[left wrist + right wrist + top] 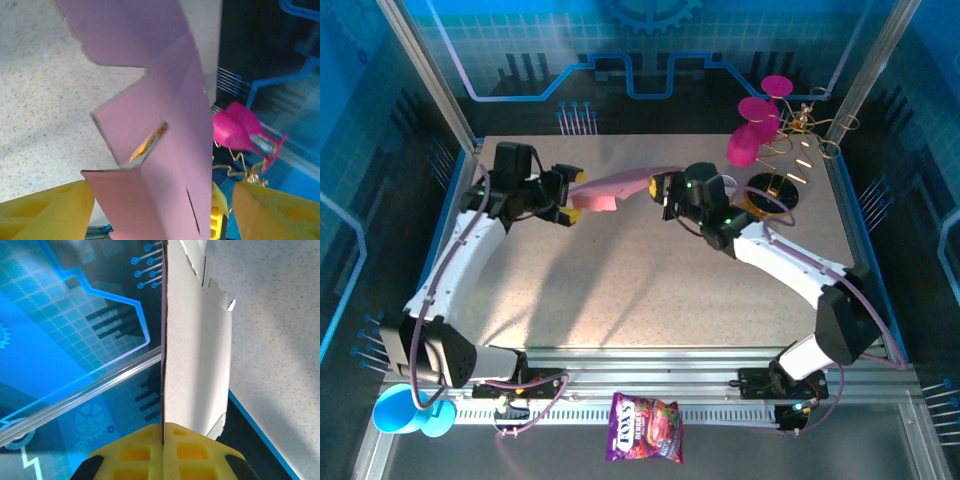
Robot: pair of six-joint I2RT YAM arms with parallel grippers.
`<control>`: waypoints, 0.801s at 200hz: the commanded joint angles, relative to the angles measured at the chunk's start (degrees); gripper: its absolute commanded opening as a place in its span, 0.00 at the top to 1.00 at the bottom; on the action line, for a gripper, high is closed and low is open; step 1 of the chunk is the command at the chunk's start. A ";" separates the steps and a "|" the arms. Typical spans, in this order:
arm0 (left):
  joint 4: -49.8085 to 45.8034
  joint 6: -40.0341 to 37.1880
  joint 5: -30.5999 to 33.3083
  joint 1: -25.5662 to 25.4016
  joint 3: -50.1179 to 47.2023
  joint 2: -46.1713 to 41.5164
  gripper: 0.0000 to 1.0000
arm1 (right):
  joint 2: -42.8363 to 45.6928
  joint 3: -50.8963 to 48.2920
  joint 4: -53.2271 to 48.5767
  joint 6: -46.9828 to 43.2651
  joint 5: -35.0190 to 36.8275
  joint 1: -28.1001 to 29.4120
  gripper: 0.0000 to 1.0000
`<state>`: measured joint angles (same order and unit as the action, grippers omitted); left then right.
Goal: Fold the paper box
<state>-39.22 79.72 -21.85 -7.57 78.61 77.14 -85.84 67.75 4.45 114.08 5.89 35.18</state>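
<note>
Right fingers (130,455) pinch paper box (620,186) at counter's 12 o'clock | left fingers (45,210) spread, straddling it | flaps unfolded, folding mostly left

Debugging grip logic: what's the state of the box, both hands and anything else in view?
paper box: lifted, flat blank, not yet folded up
right hand: shut on the box's edge
left hand: open, straddling the box, no grip
magenta cups: hanging tilted on the wire rack
snack bag: lying flat by the front rail
</note>
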 commanded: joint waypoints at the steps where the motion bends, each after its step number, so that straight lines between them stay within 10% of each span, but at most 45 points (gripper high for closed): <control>1: -13.95 -11.90 4.98 0.28 11.23 -3.58 0.26 | 3.90 9.87 -17.73 -7.58 5.64 -0.18 1.00; 61: -18.44 -16.07 4.40 0.50 19.67 -3.58 0.30 | -6.63 49.24 -72.10 -8.89 14.27 5.41 1.00; 114: -21.26 -18.90 4.26 0.72 23.99 -2.12 0.35 | -16.22 67.28 -96.38 -8.83 22.82 12.09 1.00; 160: -22.48 -18.20 3.35 0.72 21.18 -2.80 0.38 | -30.84 80.01 -97.16 -11.65 26.97 11.11 1.00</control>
<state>-59.27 62.61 -17.78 -7.29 100.73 74.96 -109.43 140.40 -86.74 103.85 26.61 46.81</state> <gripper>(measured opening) 0.630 0.062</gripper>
